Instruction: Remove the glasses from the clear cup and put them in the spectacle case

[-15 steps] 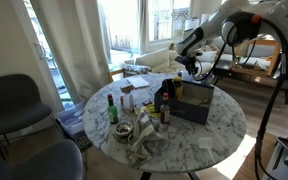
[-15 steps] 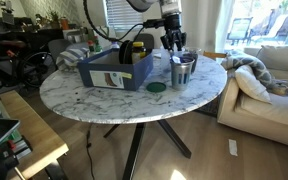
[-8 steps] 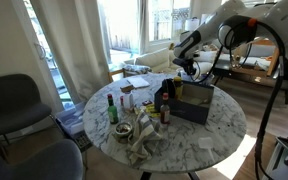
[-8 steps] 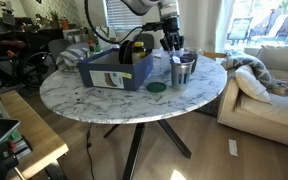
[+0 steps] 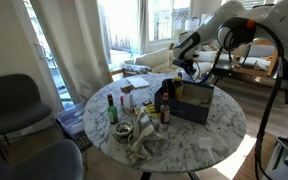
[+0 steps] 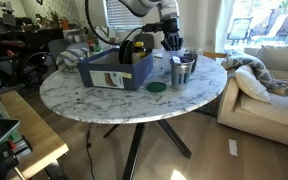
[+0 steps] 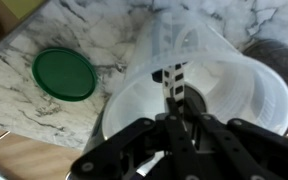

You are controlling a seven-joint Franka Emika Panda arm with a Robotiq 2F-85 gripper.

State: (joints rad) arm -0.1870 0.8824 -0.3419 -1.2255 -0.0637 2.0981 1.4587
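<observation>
The clear cup (image 6: 183, 70) stands on the marble table near its edge; in the wrist view it fills the middle (image 7: 234, 90). My gripper (image 6: 170, 42) hangs just above the cup, also seen in an exterior view (image 5: 187, 68). In the wrist view the fingers (image 7: 179, 118) are closed on a thin dark part of the glasses (image 7: 174, 78), which reaches down into the cup. I cannot make out the spectacle case; a dark shape (image 7: 279, 55) lies beside the cup.
A green lid (image 7: 64, 73) lies on the marble (image 6: 149, 87) beside the cup. A blue bin (image 6: 114, 68) with a tape roll stands next to it. Bottles and clutter (image 5: 134, 115) fill the table's other side. A sofa (image 6: 269, 80) stands nearby.
My gripper has dipped slightly above the cup and closed. Nothing else has moved.
</observation>
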